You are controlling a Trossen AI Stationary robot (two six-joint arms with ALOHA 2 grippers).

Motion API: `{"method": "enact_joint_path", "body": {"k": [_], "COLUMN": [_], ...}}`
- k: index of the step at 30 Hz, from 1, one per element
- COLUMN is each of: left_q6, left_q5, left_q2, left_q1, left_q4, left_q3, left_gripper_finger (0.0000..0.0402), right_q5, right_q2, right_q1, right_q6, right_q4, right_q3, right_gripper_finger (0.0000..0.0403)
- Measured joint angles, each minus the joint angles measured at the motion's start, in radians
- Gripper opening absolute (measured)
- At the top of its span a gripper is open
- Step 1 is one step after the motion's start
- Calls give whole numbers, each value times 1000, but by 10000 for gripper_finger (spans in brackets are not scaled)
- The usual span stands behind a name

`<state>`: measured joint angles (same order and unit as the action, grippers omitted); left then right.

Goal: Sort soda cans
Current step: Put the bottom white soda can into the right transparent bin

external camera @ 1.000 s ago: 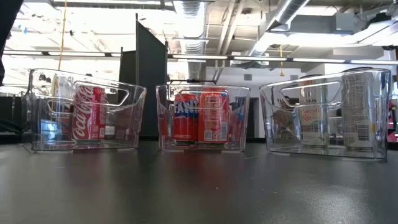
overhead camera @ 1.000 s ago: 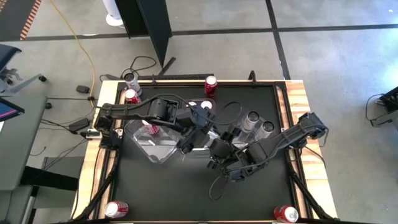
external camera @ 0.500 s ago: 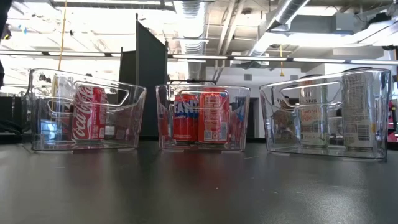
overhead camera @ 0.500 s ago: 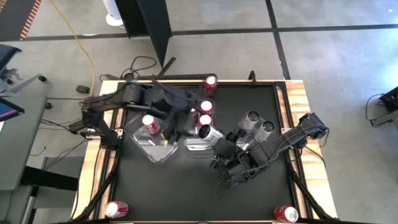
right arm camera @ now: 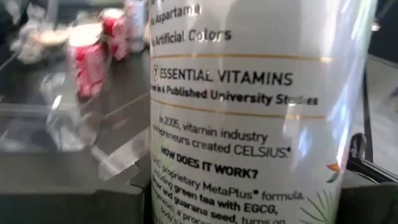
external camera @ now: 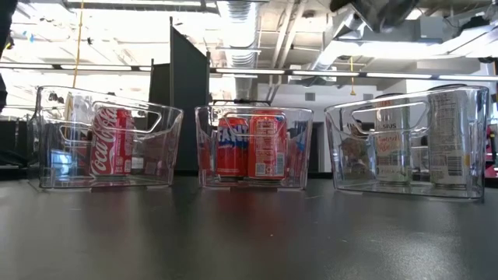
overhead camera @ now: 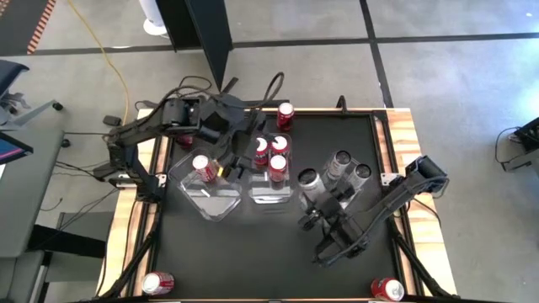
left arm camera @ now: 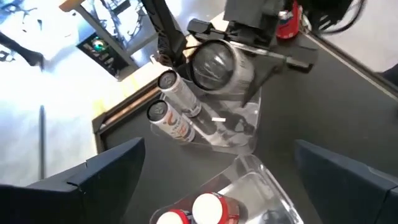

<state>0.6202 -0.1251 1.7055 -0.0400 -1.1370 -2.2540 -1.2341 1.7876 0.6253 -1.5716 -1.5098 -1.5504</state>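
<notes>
Seen from above, the right gripper (overhead camera: 310, 187) is clamped on a white can (overhead camera: 309, 178), holding it over the clear right bin (overhead camera: 370, 195) at about three o'clock from the table's (overhead camera: 253, 252) centre. Two more silver-topped cans (overhead camera: 351, 167) stand in that bin, just beside the held one. In the right wrist view, the white can (right arm camera: 249, 118) fills the picture, its printed label facing the camera.

The left gripper (overhead camera: 240, 160) hangs with its fingers spread wide, holding nothing, between the left bin (overhead camera: 202, 202) and the middle bin (overhead camera: 271, 192), at about eleven o'clock. The left bin holds one red can (overhead camera: 202, 168); the middle bin holds three red-and-orange cans (overhead camera: 273, 153).

Loose red cans stand at the table's edges: one (overhead camera: 285, 114) at twelve o'clock, one (overhead camera: 157, 283) at seven o'clock and one (overhead camera: 386, 289) at five o'clock.

From table height, the three bins stand in a row, red cans (external camera: 249, 145) showing through the middle one.
</notes>
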Motion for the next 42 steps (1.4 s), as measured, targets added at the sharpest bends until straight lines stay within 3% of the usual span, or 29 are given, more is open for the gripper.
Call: {"method": "enact_joint_path", "body": {"k": [8, 14, 21, 33, 42], "left_q6": [-21, -20, 0, 96, 133], "left_q5": [-165, -207, -230, -445, -530], "left_q2": [-2, -4, -3, -1, -1], "left_q1": [-110, -153, -187, -258, -258], "left_q4": [32, 71, 169, 310, 652], "left_q3": [0, 52, 179, 435, 634], "left_gripper_finger": [400, 400, 400, 387, 343], "right_q5": [-78, -94, -113, -130, -132], "right_q2": [-1, -1, -1, 0, -1], "right_q1": [-5, -30, -86, -117, -117], "right_q6": [-386, -593, -595, -523, -514], "right_q4": [-20, -15, 95, 221, 228], "right_q3": [238, 409, 502, 575, 575], "right_gripper_finger": [239, 239, 239, 239, 239]}}
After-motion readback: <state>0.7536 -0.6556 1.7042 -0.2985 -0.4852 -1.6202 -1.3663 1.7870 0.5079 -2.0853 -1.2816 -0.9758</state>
